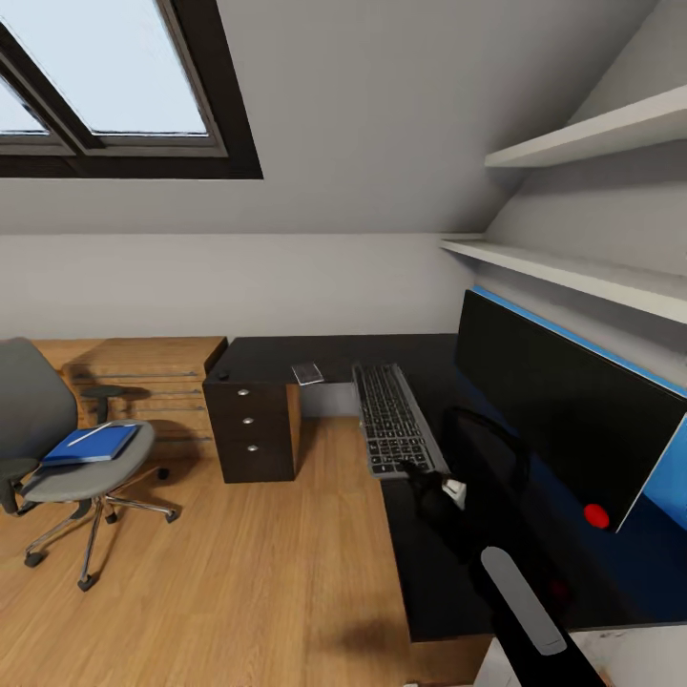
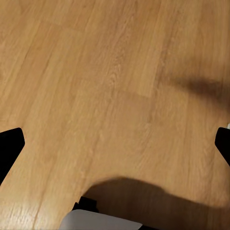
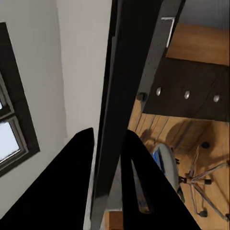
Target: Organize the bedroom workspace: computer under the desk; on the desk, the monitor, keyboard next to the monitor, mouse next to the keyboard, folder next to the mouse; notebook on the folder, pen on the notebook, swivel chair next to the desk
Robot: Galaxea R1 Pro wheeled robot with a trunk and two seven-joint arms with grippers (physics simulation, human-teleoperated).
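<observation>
Two black fingers (image 3: 81, 182) of the right tool (image 1: 420, 474) pinch the near end of the keyboard (image 1: 393, 417), which hangs over the table (image 1: 286, 355) edge. Its long axis runs away from the tool, beside the monitor (image 1: 563, 410).

No readable text, label, brand, number or sign appears anywhere.

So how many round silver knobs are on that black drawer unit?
3, stacked on the drawer unit front: top knob, middle knob, bottom knob. Its other sides are hidden.
</observation>
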